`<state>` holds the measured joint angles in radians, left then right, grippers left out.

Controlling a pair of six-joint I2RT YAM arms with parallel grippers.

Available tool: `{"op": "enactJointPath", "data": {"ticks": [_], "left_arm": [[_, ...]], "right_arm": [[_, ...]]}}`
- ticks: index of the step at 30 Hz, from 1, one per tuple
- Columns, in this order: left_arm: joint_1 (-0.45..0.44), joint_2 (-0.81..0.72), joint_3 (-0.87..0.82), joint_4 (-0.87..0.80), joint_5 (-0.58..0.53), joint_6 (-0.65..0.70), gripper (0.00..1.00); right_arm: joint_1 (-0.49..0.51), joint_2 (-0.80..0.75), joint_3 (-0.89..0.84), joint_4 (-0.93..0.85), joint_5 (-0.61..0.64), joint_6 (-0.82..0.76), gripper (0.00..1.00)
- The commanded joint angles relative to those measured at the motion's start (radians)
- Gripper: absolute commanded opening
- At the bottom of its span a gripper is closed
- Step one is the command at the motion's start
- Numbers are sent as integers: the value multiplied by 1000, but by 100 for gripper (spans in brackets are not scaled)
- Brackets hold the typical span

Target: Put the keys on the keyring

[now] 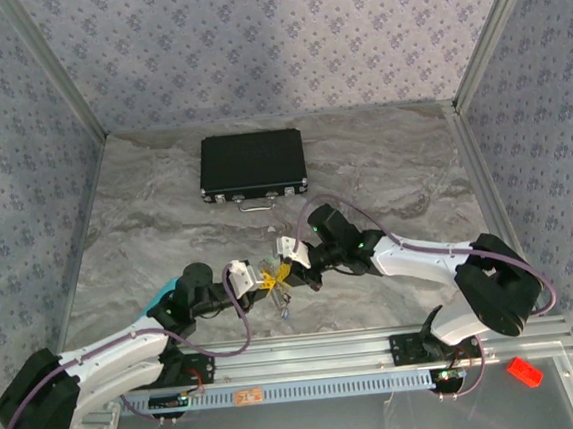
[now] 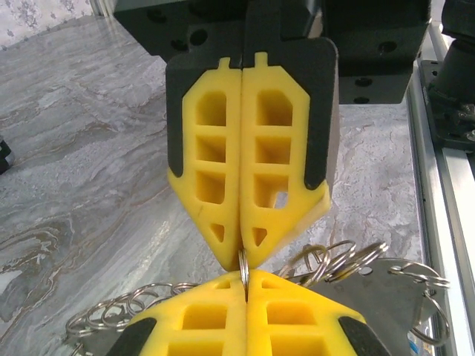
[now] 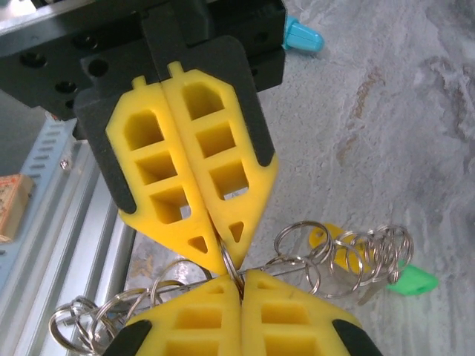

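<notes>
- Closest in, past the rail on the right, a small red thing (image 1: 522,371) is sitting well apart from everything else.
- Just ahead of the arm bases, the left gripper (image 1: 256,275) and the right gripper (image 1: 292,258) are meeting tip to tip, both with their jaws squeezed fully together.
- They're both pinching the same thin loop of the keyring (image 2: 335,261), with the rest of its rings trailing off to either side over the marble-look table (image 1: 136,218).
- A yellow-headed key (image 3: 335,246) is sitting in among those rings and a green tag (image 3: 413,280) is lying just beside them. I can't tell if the key is actually threaded on.
- Way at the back, a black case (image 1: 253,163) is lying flat and closed.
</notes>
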<state>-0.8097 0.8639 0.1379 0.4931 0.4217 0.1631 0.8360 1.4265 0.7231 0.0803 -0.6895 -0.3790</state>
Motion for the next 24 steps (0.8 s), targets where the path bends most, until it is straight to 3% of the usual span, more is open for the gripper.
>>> {"op": "enactJointPath", "data": {"ticks": [1, 3, 5, 11, 18, 24], "left_arm": [[-2, -22, -4, 75, 11, -19, 10], [-2, -33, 2, 30, -6, -15, 21], [-1, -47, 13, -33, -21, -3, 22], [-1, -54, 32, -112, -34, 15, 22], [-1, -36, 40, -98, -27, 16, 19], [-2, -54, 32, -91, -29, 10, 23]], "right_arm": [[-2, -2, 29, -1, -13, -4, 0], [4, -16, 49, -65, 19, -35, 0], [19, -19, 84, -166, 76, -93, 0], [70, 14, 190, -370, 205, -203, 0], [120, 41, 257, -435, 263, -234, 0], [140, 54, 270, -454, 329, -239, 0]]}}
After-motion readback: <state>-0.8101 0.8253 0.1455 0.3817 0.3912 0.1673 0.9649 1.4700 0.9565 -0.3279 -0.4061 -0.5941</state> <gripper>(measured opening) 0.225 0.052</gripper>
